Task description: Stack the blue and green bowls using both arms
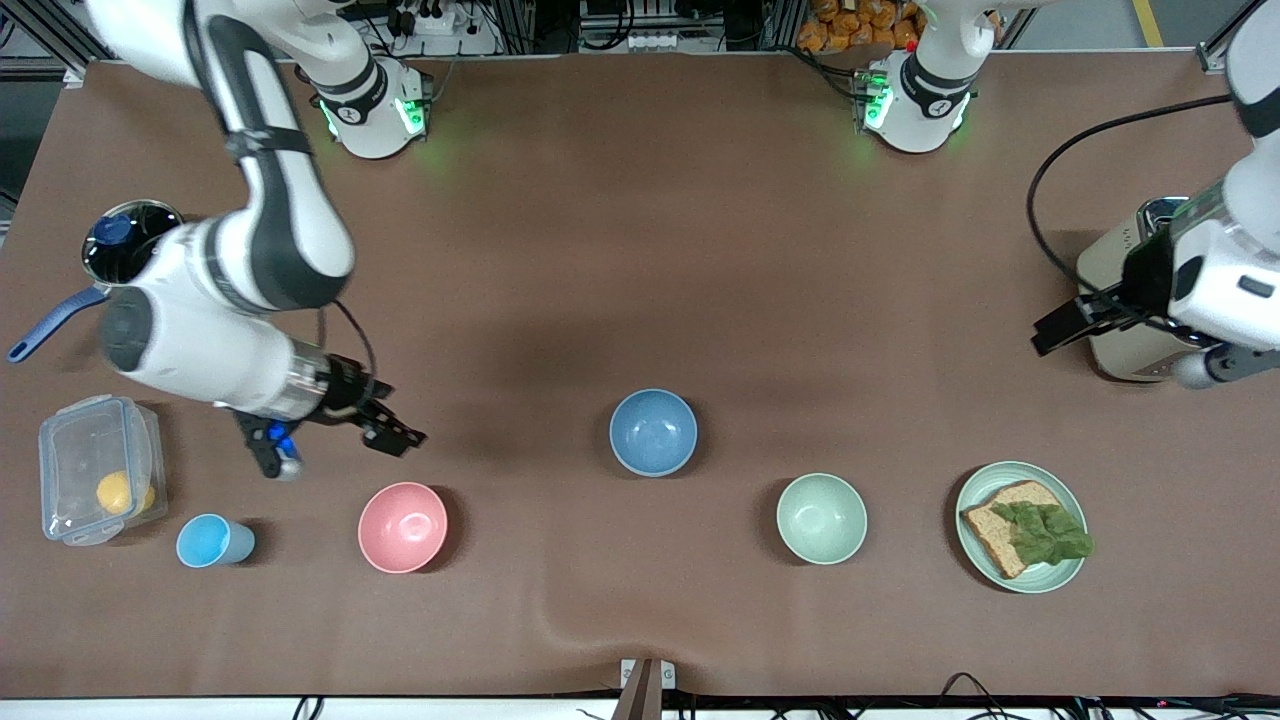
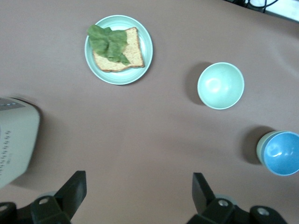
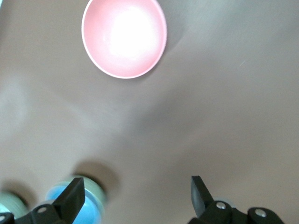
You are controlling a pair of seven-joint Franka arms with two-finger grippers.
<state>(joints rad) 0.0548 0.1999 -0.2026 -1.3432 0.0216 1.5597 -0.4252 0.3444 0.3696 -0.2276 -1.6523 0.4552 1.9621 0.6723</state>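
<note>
While the left pincer [image 2: 138, 179] and right pincer [image 1: 345, 450] hang open and empty above the brown desk [image 1: 640, 250], four bowls rest there: the blue bowl [image 1: 653, 432] inside the green bowl [image 2: 259, 148], one pink bowl [image 1: 402, 527], one mint bowl [image 1: 822, 518].

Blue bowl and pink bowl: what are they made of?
The blue bowl looks like matte plastic or a fibre composite: even colour, dull sheen. The pink bowl looks alike: smooth, thin pale rim, soft glare. Ceramic can't be ruled out.

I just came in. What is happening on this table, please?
The blue bowl sits inside the green bowl in the middle of the table, so the stack looks done. Both grippers are open and hold nothing. The right gripper hangs over the table near the pink bowl. The left gripper hangs near the beige appliance. A paler green bowl stands alone.
</note>
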